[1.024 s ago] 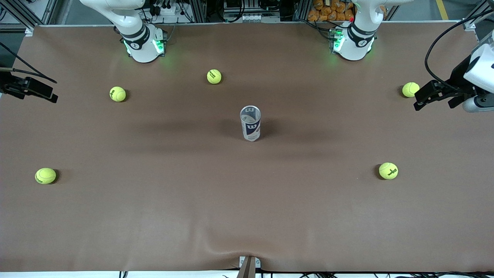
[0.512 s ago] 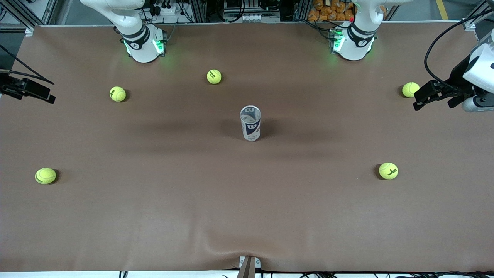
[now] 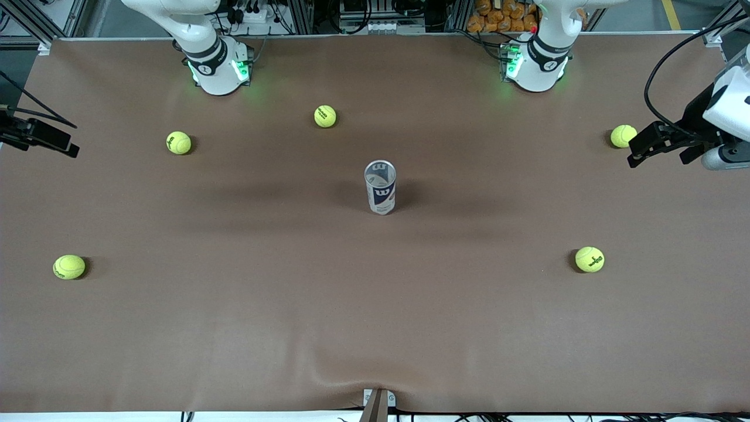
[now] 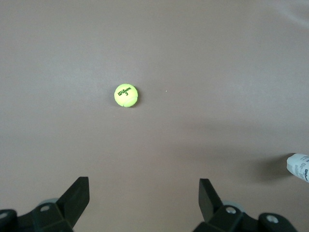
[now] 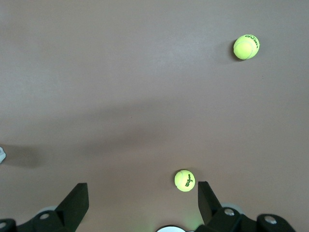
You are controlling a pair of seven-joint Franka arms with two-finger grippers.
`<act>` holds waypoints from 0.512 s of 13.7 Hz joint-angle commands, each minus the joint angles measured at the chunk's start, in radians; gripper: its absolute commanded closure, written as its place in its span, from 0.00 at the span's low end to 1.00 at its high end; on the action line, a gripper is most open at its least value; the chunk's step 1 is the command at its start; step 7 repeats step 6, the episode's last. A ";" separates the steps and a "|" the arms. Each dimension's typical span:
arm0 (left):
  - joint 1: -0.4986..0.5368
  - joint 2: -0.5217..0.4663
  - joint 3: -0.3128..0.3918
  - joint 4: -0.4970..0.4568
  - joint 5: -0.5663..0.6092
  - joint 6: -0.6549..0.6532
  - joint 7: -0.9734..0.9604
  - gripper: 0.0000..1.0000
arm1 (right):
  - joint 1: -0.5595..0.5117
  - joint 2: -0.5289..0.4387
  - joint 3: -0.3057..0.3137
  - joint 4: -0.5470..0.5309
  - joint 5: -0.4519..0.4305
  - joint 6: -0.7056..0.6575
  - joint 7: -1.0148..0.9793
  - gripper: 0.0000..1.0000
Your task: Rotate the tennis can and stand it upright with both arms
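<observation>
Brown table in a workshop bay

A brown mat [image 3: 234,328] covers the whole table, wrinkled at the edge nearest the front camera, where a small metal bracket [image 3: 378,401] sits. Along the edge by the bases stand aluminium frame posts [image 3: 302,14], cables and electronics [image 3: 375,17], and a heap of orange items [image 3: 504,14]. Grey floor with a yellow line [image 3: 672,13] shows at one corner.

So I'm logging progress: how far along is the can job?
It looks done: the tennis can stands upright mid-table, untouched. Nothing is in hand: the left gripper and right gripper sit at their table ends, jaws open and empty. Nothing is visibly left; five tennis balls lie scattered around.
</observation>
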 commanded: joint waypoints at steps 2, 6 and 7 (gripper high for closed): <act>0.001 -0.019 -0.002 -0.006 -0.004 -0.014 -0.003 0.00 | -0.024 0.012 0.014 0.027 0.009 -0.012 0.009 0.00; 0.003 -0.019 -0.002 -0.006 -0.004 -0.015 -0.003 0.00 | -0.024 0.012 0.014 0.027 0.009 -0.012 0.009 0.00; 0.003 -0.019 -0.002 -0.006 -0.004 -0.015 -0.003 0.00 | -0.024 0.012 0.014 0.027 0.009 -0.012 0.009 0.00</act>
